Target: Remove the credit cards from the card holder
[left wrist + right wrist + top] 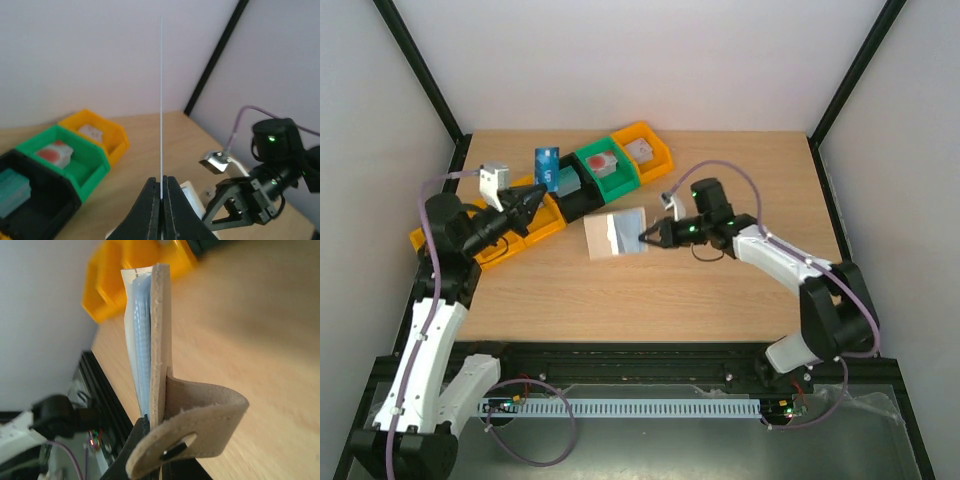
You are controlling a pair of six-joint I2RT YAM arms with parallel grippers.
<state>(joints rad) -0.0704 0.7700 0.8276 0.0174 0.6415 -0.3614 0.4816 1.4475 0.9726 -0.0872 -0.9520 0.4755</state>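
My left gripper [541,191] is shut on a credit card [548,165] and holds it upright above the black bin [582,192]. The card's face looks blue and white from above. In the left wrist view the card [161,100] is edge-on, a thin white line rising from the closed fingertips [154,187]. My right gripper [643,238] is shut on the right edge of the card holder [616,234], which is spread open over the table's middle. In the right wrist view the holder [161,330] is edge-on: beige outside, light blue pockets, and a snap strap [200,415] curling over my finger.
A row of bins runs diagonally at the back left: a yellow bin [525,232], the black bin, a green bin [610,168] holding a whitish card with red marks, and a yellow bin [646,150]. Frame posts stand at the table's corners.
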